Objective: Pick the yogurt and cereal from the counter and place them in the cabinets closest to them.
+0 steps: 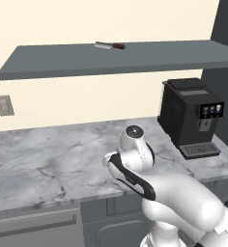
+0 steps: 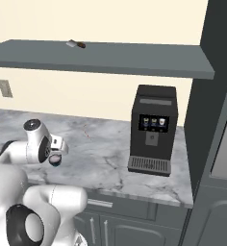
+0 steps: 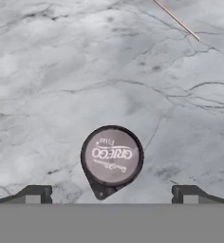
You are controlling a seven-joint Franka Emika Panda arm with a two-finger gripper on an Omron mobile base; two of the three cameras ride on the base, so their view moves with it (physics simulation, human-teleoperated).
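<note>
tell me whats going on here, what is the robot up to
The robot arm is poised over a small yogurt cup standing on the marble counter. Its gripper is open, with a fingertip on either side of the cup and nothing held yet. A black coffee machine stands on the counter to the right, and a knife lies on the dark wall shelf above. It looks about to pick up the yogurt.

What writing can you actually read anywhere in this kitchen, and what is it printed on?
"GRIEGO": the large word on the pale lid of the yogurt, seen upside down in the hand view.
Two lines of small script on that lid, above and below the large word: too small to read.
Small icons on the screen of the coffee machine: too blurred to read.
</note>
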